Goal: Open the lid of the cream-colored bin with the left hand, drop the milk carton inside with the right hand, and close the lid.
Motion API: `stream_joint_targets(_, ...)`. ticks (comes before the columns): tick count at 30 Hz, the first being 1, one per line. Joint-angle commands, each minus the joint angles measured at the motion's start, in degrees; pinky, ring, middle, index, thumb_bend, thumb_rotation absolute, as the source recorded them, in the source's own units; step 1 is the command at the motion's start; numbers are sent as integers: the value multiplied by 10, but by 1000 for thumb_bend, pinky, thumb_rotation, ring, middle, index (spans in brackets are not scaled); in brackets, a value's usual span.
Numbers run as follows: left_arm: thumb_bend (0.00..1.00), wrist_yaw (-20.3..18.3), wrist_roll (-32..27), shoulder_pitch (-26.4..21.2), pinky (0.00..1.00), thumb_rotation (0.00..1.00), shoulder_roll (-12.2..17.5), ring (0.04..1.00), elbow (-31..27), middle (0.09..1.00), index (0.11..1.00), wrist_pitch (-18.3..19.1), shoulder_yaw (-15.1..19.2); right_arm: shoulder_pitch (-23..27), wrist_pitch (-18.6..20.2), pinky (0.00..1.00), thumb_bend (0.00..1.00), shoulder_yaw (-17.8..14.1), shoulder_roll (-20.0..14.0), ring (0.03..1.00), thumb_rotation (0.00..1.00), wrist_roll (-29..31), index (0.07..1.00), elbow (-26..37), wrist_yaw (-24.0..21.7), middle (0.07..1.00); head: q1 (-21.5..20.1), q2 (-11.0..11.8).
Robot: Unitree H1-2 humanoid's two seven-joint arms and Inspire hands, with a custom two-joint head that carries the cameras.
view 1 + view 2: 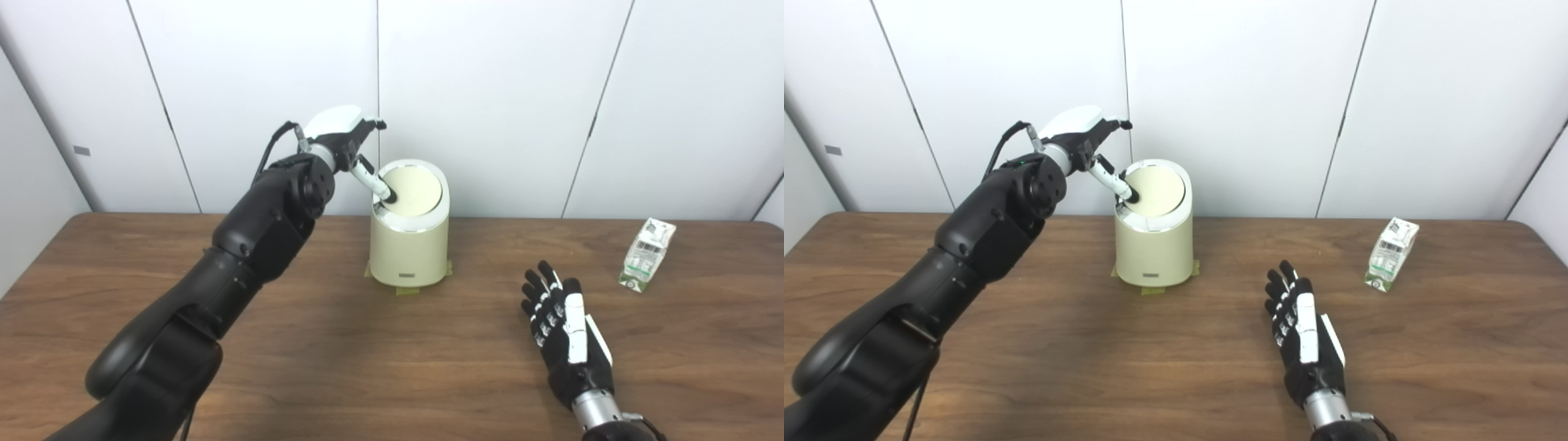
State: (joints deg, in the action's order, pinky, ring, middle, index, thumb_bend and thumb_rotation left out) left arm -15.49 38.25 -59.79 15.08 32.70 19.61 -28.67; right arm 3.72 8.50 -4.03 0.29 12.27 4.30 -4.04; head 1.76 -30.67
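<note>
The cream-colored bin (409, 251) stands at the back middle of the table, held down with tape at its base. Its round lid (416, 191) is shut and tilts toward me. My left hand (343, 138) is raised beside the bin's upper left, fingers apart, with one fingertip (388, 197) pressing on the lid's left edge. The milk carton (647, 253) stands on the table at the right, leaning slightly. My right hand (560, 321) hovers open and empty above the table, fingers pointing away, left of and nearer than the carton.
The wooden table (343, 361) runs across the whole view, with white wall panels (490, 92) right behind the bin. Green tape (407, 290) pokes out under the bin.
</note>
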Motion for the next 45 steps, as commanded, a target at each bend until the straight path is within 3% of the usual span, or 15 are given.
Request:
stream_joint_targets(1,856,7,10,-30,772,0,-13,905,3,945,922,-11,-4,22,-21,1000,624,-2,1,984,1000,6,992,8,-2,971,0,0)
stream_joint_targets(17,860,-12,9,-45,788,0,-41,913,5,939,898,-3,2,19,-11,1000,645,7,0,977,1000,-7,1000,14,-1,972,-3,-2)
stream_joint_targets(29,896,-21,98,-39,837,0,-28,903,6,906,896,-49,-86,15,0,1000,652,20,-8,969,1000,-26,1000,35,-2,962,-4,-8)
stream_joint_targets(39,912,-20,168,-14,891,0,-29,922,10,912,898,-77,-137,12,5,1000,665,21,-9,971,1000,-26,1000,43,-1,967,-7,-10)
stream_joint_targets(45,877,-26,178,1,894,0,-26,923,-5,918,906,-81,-133,13,3,1000,656,17,-9,974,1000,-22,1000,39,-2,966,-5,-10)
